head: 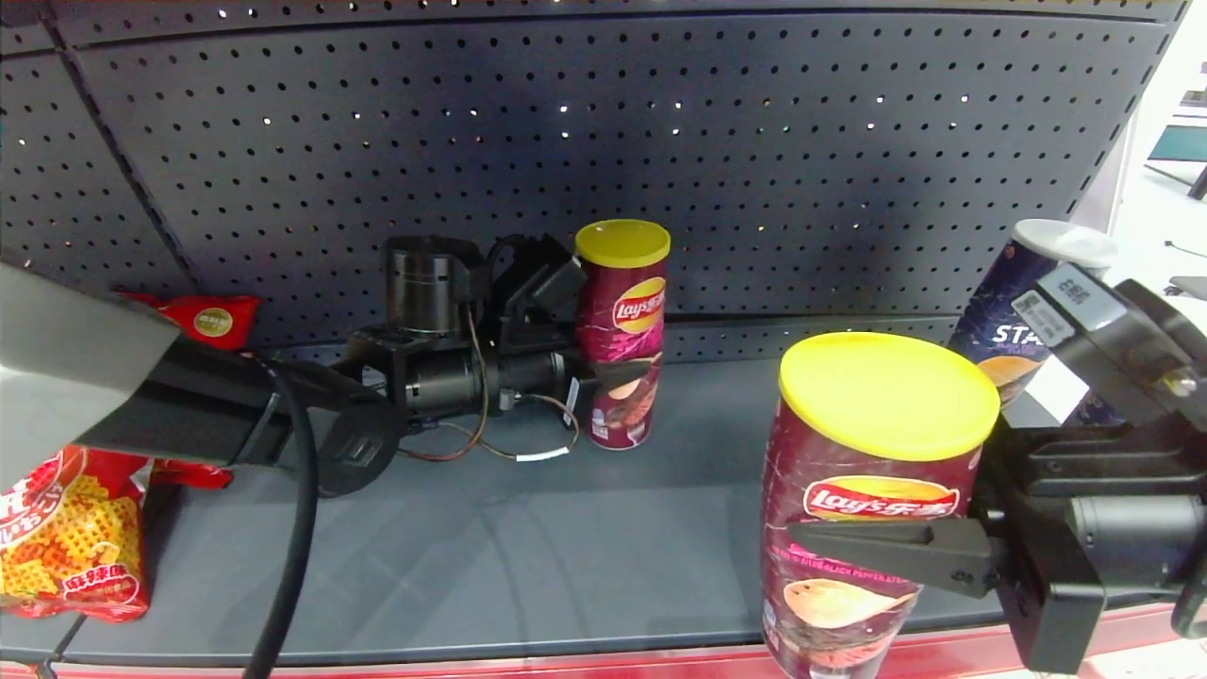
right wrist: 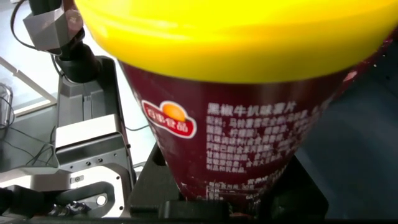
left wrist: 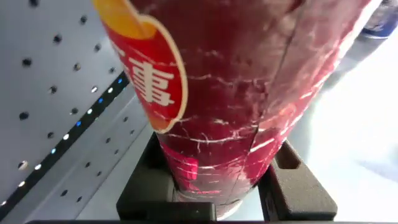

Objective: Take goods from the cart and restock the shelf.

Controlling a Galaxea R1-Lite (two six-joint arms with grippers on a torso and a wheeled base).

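Perforated back panel (head: pixel 603 123) rises behind a grey shelf (head: pixel 528 556). On it, the left end effector (head: pixel 613 372) is closed around a yellow-lidded maroon can (head: pixel 622 311) standing upright near the panel. The right end effector (head: pixel 868 552) clamps a second maroon can (head: pixel 886 396) upright at the shelf's front edge, with a blue can (head: pixel 1014 321) just behind. Red snack bags (head: pixel 71 547) lie at far left.

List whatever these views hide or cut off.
1. Head view: the near can loses its base to the bottom edge.
2. Head view: the blue can is partly hidden behind the right arm.
3. Head view: the red bag sits mostly behind the left arm.
4. Left wrist view: the far can has its lid beyond the picture's edge.
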